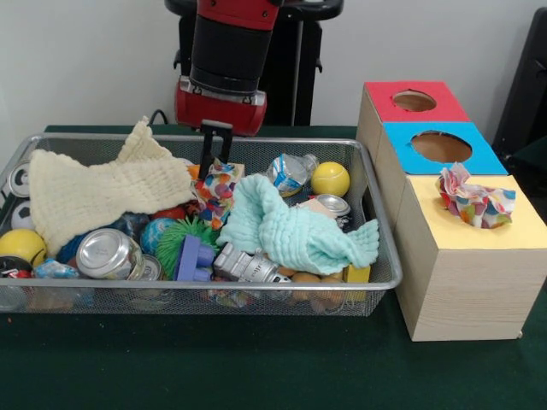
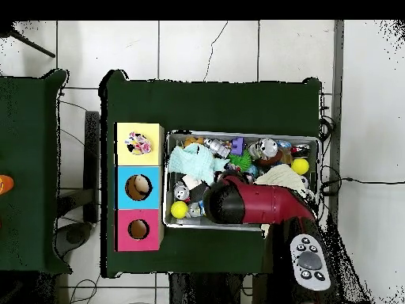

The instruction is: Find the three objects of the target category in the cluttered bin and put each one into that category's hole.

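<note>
The wire-mesh bin (image 1: 376,282) sits left of three wood cubes and is full of clutter. One polka-dot cloth (image 1: 217,190) lies in the bin's middle, between the cream and mint cloths. My gripper (image 1: 214,158) hangs down into the bin, right above and at this cloth. A second polka-dot cloth (image 1: 477,203) lies bunched on the yellow-faced cube (image 1: 479,235), over its hole, which is hidden; it also shows in the overhead view (image 2: 138,143). In the overhead view my arm (image 2: 253,202) covers the bin's (image 2: 241,133) middle. A third polka-dot cloth shows partly through the bin's front mesh.
In the bin lie a cream waffle cloth (image 1: 102,192), a mint-green cloth (image 1: 291,226), a yellow ball (image 1: 330,178), cans (image 1: 107,252), a crushed bottle (image 1: 291,171) and a purple block (image 1: 195,256). The blue-faced cube (image 1: 479,158) and red-faced cube (image 1: 385,94) stand behind the yellow one.
</note>
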